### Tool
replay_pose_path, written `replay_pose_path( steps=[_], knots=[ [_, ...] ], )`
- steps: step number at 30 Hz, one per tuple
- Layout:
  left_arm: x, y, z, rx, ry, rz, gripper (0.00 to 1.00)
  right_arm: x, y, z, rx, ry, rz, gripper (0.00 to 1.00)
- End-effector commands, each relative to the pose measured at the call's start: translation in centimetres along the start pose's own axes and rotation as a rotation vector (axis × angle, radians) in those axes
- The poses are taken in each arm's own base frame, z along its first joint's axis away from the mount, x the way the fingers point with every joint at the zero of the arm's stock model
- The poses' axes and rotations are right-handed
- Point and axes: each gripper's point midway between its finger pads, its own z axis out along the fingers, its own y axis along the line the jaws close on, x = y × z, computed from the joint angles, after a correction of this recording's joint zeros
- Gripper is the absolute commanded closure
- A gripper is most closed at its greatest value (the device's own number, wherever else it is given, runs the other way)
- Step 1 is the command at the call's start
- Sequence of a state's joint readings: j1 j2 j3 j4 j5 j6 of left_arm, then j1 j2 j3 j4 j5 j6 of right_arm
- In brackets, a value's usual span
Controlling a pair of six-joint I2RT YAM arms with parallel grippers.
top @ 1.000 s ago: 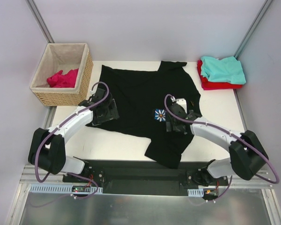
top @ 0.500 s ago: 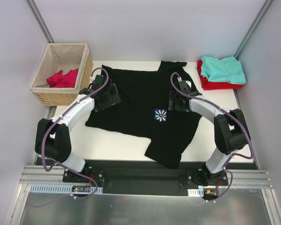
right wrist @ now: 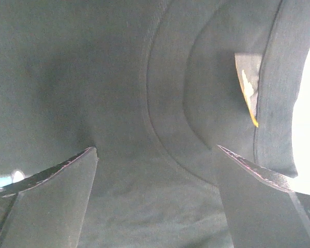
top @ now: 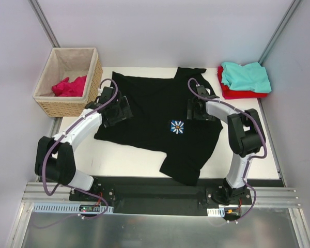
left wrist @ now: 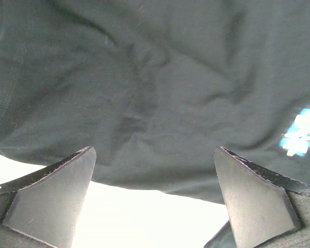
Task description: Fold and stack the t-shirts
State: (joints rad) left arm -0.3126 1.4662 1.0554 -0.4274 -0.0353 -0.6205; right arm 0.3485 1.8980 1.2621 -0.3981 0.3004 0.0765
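Note:
The large black t-shirt (top: 155, 103) lies spread on the white table (top: 124, 157), a flower print (top: 177, 127) near its middle. My left gripper (top: 118, 109) is open and empty over the shirt's left part. In the left wrist view (left wrist: 154, 155) the black cloth (left wrist: 155, 77) and its edge lie between the fingers. My right gripper (top: 198, 109) is open and empty over the shirt's right part. In the right wrist view (right wrist: 156, 151) it is above the collar (right wrist: 170, 134). The teal t-shirt (top: 246, 76) lies on the red t-shirt (top: 236, 94) at the back right. The magenta-pink t-shirt (top: 70, 86) lies in the basket.
The wicker basket (top: 72, 107) with beige lining stands at the back left, close to my left arm. Grey walls enclose the table on three sides. The shirt's lower corner (top: 183, 170) reaches toward the near edge.
Both grippers have moved away from the near edge toward the back of the table. The right one went from beside the flower print to the collar. Both stay open.

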Motion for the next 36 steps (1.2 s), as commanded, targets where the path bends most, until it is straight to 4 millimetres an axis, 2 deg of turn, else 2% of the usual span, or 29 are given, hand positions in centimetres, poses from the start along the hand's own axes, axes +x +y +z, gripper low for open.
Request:
replay_pose_path(
  steps=[1,9,11,16,29,30,32,33,35,36],
  knots=[
    [-1.9,-0.7,-2.8,0.048,-0.095,0.008,0.01,-1.0,-1.4,0.7,0.081,0.018,-0.02,0.04],
    [-2.3,-0.7,-3.2,0.046,-0.106,0.012,0.01,-3.5,-1.7,0.7,0.131,0.014,-0.035,0.04],
    [-2.2,-0.7,-3.1,0.043,-0.102,0.014,0.01,-3.4,-2.0,1.1,0.139,0.04,-0.038,0.04],
    [-2.2,-0.5,-3.0,0.038,-0.098,0.012,0.01,-4.7,-1.8,1.3,0.136,0.033,-0.028,0.03],
    [-1.9,0.0,-2.5,0.028,-0.084,0.008,0.01,-4.4,-1.8,1.6,0.191,0.103,-0.075,0.04],
    [-1.9,0.0,-2.5,0.028,-0.08,0.008,0.01,-5.0,-1.6,1.4,0.189,0.092,-0.073,0.04],
    [-1.9,0.0,-2.4,0.029,-0.08,0.008,0.01,-4.6,-1.6,1.7,0.204,0.124,-0.088,0.04],
    [-2.0,0.0,-2.4,0.028,-0.08,0.007,0.01,-5.2,-1.5,1.6,0.202,0.115,-0.086,0.04],
    [-2.0,0.1,-2.5,0.03,-0.081,0.006,0.01,-5.1,-1.5,1.9,0.211,0.129,-0.096,0.04],
    [-2.2,0.2,-2.4,0.028,-0.082,0.006,0.01,-5.8,-1.4,1.8,0.211,0.118,-0.092,0.04]
  ],
)
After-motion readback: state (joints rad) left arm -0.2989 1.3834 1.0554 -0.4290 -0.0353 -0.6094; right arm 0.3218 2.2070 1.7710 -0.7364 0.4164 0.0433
